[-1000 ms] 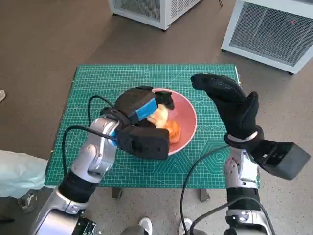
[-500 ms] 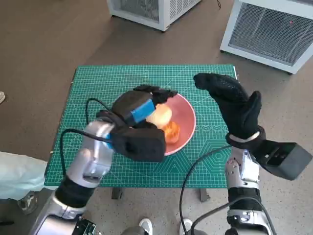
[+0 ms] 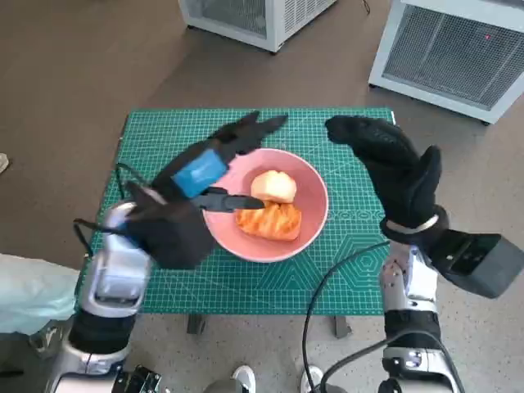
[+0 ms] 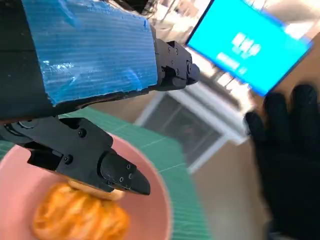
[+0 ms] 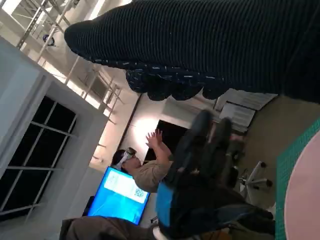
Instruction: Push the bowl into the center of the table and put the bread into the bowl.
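Note:
A pink bowl (image 3: 315,217) sits near the middle of the green mat (image 3: 164,131). Two pieces of bread lie in it: a pale round roll (image 3: 273,187) and an orange-brown glazed piece (image 3: 268,221). The left wrist view shows the glazed bread (image 4: 80,217) in the bowl (image 4: 150,210) below the black fingers (image 4: 85,160). My left hand (image 3: 192,192) is raised over the bowl's left rim, fingers spread, holding nothing. My right hand (image 3: 393,168) is lifted at the bowl's right side, fingers apart and empty. The right wrist view shows the left hand (image 5: 200,185) and the bowl's edge (image 5: 305,200).
The mat covers a small table with floor all round. White cabinets (image 3: 458,45) stand beyond the far right corner, another (image 3: 254,16) behind the table. A person with raised hands (image 5: 145,165) sits by a blue screen (image 5: 120,195). Pale cloth (image 3: 24,291) lies at the left edge.
My left hand has lifted off the bread and drawn back to the left, fingers spreading. Both bread pieces now lie uncovered in the bowl. The right hand has barely moved.

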Tool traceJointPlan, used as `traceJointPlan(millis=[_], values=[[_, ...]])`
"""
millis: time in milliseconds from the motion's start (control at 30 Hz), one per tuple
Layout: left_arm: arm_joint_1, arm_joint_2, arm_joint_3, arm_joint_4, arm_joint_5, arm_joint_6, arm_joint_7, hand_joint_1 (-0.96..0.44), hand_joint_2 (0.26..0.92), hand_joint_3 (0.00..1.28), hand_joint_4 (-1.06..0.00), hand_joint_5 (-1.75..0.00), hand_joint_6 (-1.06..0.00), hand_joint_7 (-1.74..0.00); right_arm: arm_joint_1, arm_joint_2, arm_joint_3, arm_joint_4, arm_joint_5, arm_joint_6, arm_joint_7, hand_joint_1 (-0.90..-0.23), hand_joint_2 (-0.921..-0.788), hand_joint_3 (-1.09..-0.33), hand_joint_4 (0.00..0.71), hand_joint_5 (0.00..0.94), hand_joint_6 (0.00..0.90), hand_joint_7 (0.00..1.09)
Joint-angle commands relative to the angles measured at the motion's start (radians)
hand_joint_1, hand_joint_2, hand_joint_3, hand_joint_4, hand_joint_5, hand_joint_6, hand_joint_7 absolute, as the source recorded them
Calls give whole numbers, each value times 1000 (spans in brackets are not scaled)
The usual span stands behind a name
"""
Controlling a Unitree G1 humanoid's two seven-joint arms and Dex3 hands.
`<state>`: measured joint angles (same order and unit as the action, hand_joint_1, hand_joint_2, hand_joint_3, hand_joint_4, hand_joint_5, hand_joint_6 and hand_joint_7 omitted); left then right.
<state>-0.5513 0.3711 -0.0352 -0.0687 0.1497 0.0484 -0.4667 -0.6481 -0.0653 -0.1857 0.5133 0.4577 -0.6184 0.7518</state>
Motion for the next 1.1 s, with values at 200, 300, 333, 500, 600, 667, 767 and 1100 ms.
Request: traceJointPlan(millis=[200, 300, 333, 500, 600, 667, 767, 1100], values=[[49, -76, 147, 64, -266, -217, 18, -439, 915, 49, 1, 1, -143, -6, -12, -22, 7, -40, -16, 44, -38, -704, -921, -764, 202, 1, -1, 585], [50, -112, 176, 108, -309, -307, 41, -514, 918, 92, -7, -3, -157, -14, -21, -29, 7, -49, -26, 48, -54, -709, -921, -766, 201, 1, -1, 584], [49, -120, 181, 120, -315, -331, 49, -555, 919, 120, -20, -9, -168, -21, -24, -31, 6, -50, -29, 49, -59, -712, -921, -767, 201, 1, -1, 584], [44, -161, 202, 185, -332, -450, 93, -652, 921, 218, -66, -24, -196, -38, -42, -37, 8, -57, -54, 49, -91, -715, -921, -772, 199, 0, -1, 582], [41, -174, 207, 202, -355, -477, 98, -666, 921, 250, -85, -29, -208, -45, -51, -39, 11, -60, -67, 50, -108, -714, -921, -777, 198, 0, -1, 580], [41, -177, 207, 207, -361, -487, 100, -671, 921, 265, -93, -30, -215, -48, -53, -41, 13, -63, -73, 49, -115, -712, -921, -779, 198, 0, -1, 579], [46, -187, 205, 198, -378, -492, 103, -679, 921, 282, -103, -31, -225, -53, -59, -45, 18, -69, -85, 51, -129, -709, -921, -782, 198, 0, -1, 578], [53, -201, 200, 180, -412, -501, 103, -689, 921, 304, -114, -25, -235, -58, -72, -57, 24, -77, -92, 74, -157, -695, -921, -785, 191, 0, -1, 580]])
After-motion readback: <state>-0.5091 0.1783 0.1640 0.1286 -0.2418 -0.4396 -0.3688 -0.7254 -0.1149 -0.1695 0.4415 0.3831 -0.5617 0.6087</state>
